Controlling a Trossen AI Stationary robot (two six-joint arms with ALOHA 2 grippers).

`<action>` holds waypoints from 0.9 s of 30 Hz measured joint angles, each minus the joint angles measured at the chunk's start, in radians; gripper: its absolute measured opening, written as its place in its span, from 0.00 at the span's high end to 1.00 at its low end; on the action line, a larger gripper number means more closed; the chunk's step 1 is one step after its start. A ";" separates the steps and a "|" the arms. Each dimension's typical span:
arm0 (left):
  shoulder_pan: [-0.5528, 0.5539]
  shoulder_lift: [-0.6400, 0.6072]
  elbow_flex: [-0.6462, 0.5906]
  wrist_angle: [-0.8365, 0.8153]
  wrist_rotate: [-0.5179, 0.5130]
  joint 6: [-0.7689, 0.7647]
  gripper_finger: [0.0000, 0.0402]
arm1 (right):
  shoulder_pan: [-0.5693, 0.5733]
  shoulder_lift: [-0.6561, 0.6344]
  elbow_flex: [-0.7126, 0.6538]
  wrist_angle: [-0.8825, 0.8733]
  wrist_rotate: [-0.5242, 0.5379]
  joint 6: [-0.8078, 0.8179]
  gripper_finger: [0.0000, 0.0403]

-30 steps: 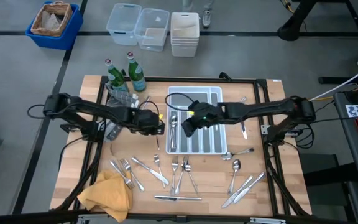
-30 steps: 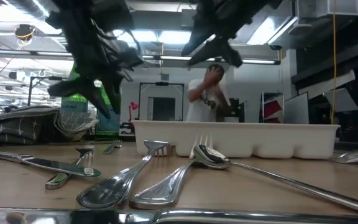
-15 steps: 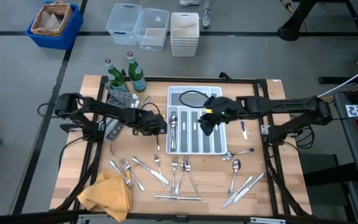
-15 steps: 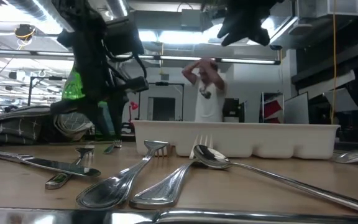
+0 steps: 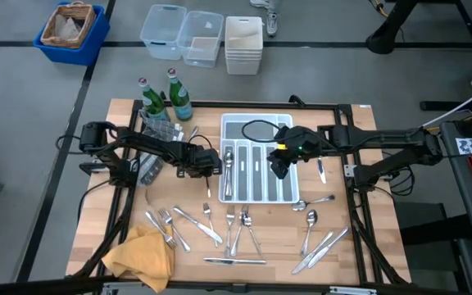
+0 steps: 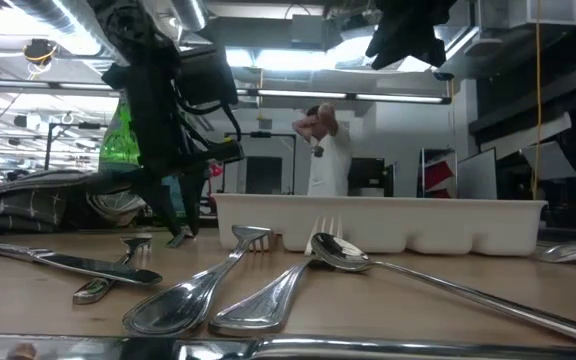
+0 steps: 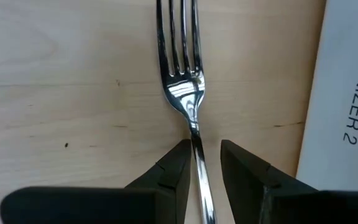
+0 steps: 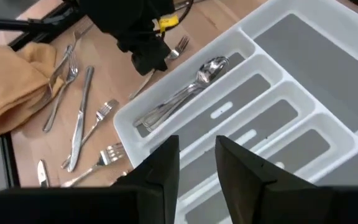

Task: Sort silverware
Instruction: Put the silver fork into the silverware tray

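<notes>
A silver fork (image 7: pixel 182 74) lies flat on the wooden table just left of the white tray (image 5: pixel 285 192), tines toward the far edge. My left gripper (image 7: pixel 202 144) points down over it, open. One finger stands on each side of the fork's neck, and a gap shows on one side. Its place in the high view is (image 5: pixel 211 166). My right gripper (image 8: pixel 197 140) hangs open and empty above the tray's right compartments (image 5: pixel 279 170). Spoons (image 8: pixel 191 87) lie in the tray's leftmost compartment. More silverware (image 5: pixel 236 225) lies scattered on the near half of the table.
Two green bottles (image 5: pixel 161 98) and a grey checked cloth stand at the far left. A yellow cloth (image 5: pixel 142 254) lies at the near left corner. A knife (image 5: pixel 320 170) lies right of the tray. Spoons and knives (image 5: pixel 314 238) lie at the near right.
My left gripper has come down over the fork beside the tray, shifting slightly toward the tray. My right gripper has risen and moved from the tray's left compartments toward the table's right edge, turning as it went. The silverware has stayed where it was.
</notes>
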 joint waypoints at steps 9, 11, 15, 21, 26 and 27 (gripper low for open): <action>0.000 -0.002 -0.002 -0.013 -0.004 -0.009 0.98 | 0.000 -0.030 0.000 -0.133 -0.002 -0.007 0.74; 0.000 -0.002 -0.002 -0.012 -0.004 -0.006 0.98 | 0.000 -0.046 0.000 -0.194 0.003 -0.006 0.74; 0.000 -0.007 -0.003 -0.010 -0.004 -0.003 0.98 | 0.001 -0.094 0.000 -0.313 0.065 0.047 0.74; 0.002 -0.041 -0.007 -0.015 0.009 0.027 0.99 | 0.001 -0.181 0.000 -0.476 0.186 0.149 0.74; 0.001 -0.085 -0.006 -0.016 0.027 0.044 0.99 | 0.001 -0.234 0.000 -0.596 0.251 0.237 0.74; 0.001 -0.096 -0.006 -0.016 0.030 0.045 0.99 | 0.001 -0.240 -0.001 -0.618 0.259 0.257 0.74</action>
